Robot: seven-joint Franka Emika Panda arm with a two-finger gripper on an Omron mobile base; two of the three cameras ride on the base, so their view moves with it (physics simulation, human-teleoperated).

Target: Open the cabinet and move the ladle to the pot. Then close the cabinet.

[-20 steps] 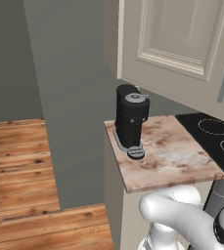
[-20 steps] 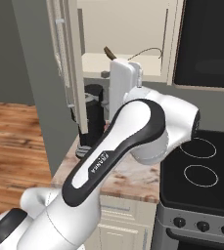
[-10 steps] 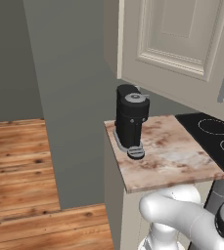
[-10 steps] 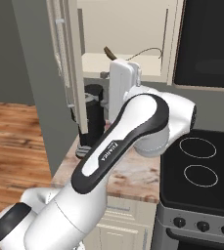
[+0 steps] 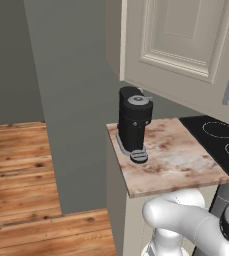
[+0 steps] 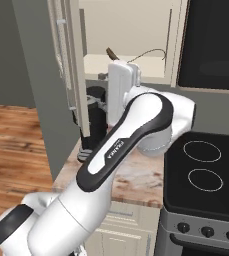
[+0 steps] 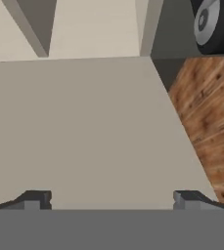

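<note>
Marbled brown-and-cream counter (image 5: 178, 157) carries a black coffee machine (image 5: 134, 122) in the left base view, beside a black stovetop (image 5: 221, 145), over wood flooring (image 5: 21, 180); the cabinet (image 5: 186, 45) door hangs open above. From the right base view, the cabinet (image 6: 131, 35) shelf holds the ladle (image 6: 136, 54), the white arm reaching up to it. Hand view: the gripper (image 7: 111, 200) spread wide facing the cream cabinet door, holding nothing.

Cream cabinet (image 5: 186, 55), black coffee maker (image 5: 134, 122), mottled brown-white counter (image 5: 178, 160), black stovetop (image 6: 206, 170)
</note>
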